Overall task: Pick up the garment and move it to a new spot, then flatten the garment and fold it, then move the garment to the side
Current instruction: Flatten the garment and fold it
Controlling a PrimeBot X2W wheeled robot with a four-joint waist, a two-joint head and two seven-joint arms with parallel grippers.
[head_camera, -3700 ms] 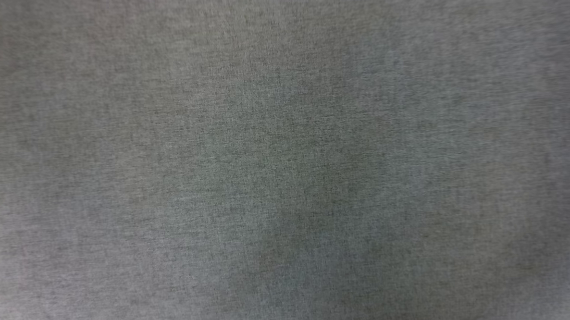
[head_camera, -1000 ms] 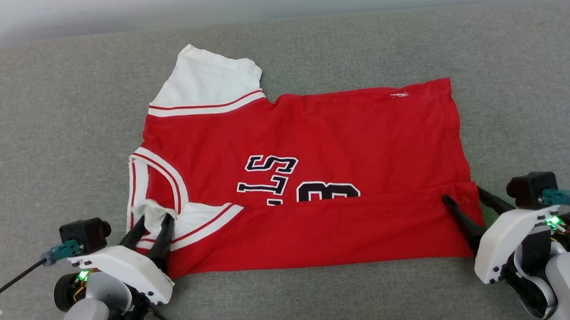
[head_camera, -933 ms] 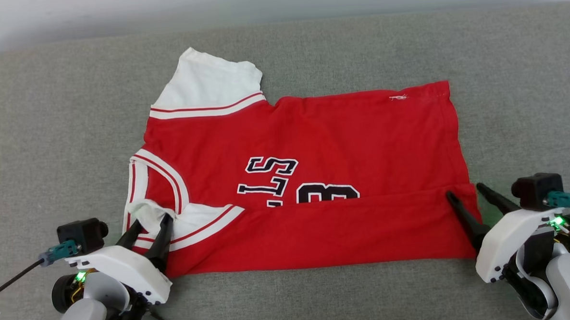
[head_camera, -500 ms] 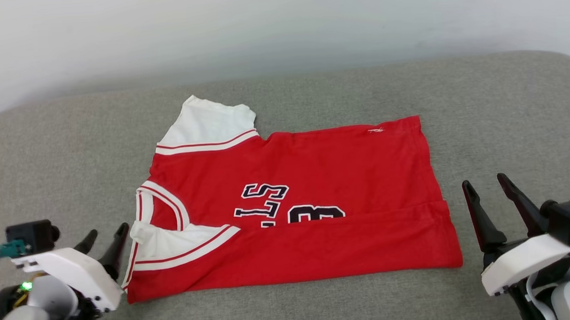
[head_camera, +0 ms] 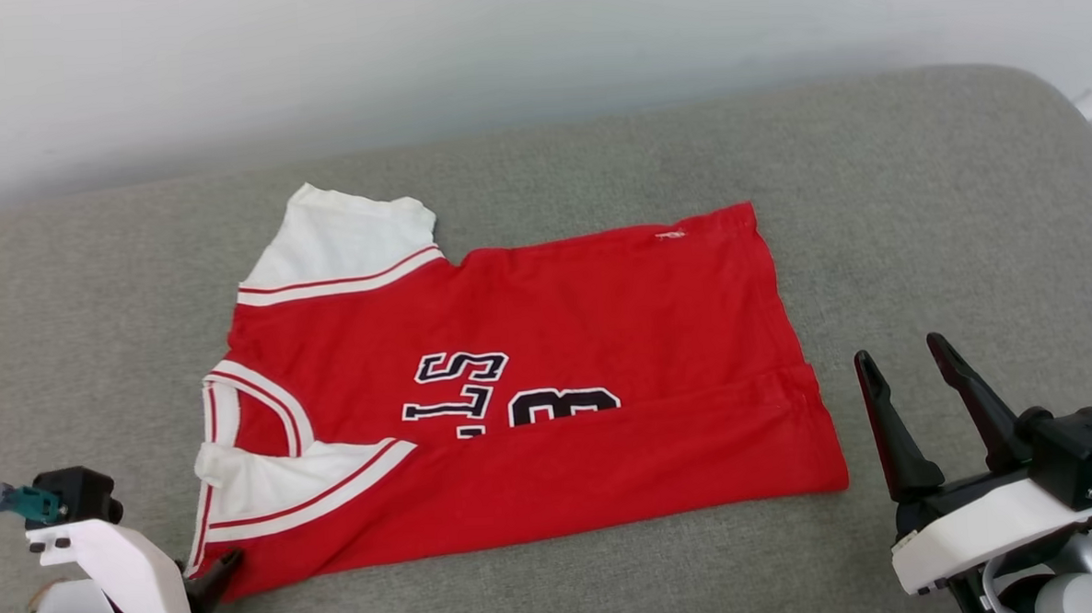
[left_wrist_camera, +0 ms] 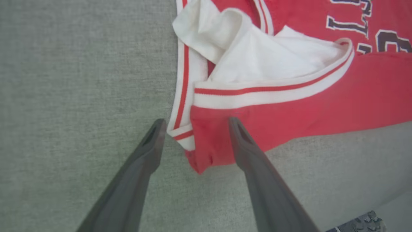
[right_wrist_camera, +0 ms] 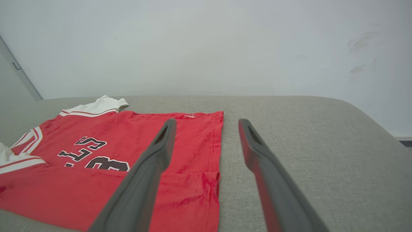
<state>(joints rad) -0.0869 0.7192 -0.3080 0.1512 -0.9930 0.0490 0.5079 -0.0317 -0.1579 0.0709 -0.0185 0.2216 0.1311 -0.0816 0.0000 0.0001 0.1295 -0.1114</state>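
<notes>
The garment [head_camera: 548, 343], a red jersey with white sleeves, lies flat on the grey cushion [head_camera: 919, 198]. Its near long edge is folded over up to the black-and-white number. One white sleeve [head_camera: 340, 237] sticks out at the back left. My left gripper [left_wrist_camera: 196, 122] stands open at the garment's near left corner, its fingers on either side of the striped collar trim [left_wrist_camera: 183, 96] and nothing pinched. One of its dark fingertips [head_camera: 224, 565] touches that corner in the head view. My right gripper [head_camera: 900, 357] is open and empty, just right of the garment's hem [right_wrist_camera: 219, 145].
A pale wall [head_camera: 535, 49] rises behind the cushion. The cushion's rounded right end [head_camera: 1076, 108] drops off at the far right. Bare grey fabric runs along the front and on both sides of the garment.
Both grippers opened, and the left one came down to the garment's near left corner. The head camera rose and turned, so the whole picture shifted.
</notes>
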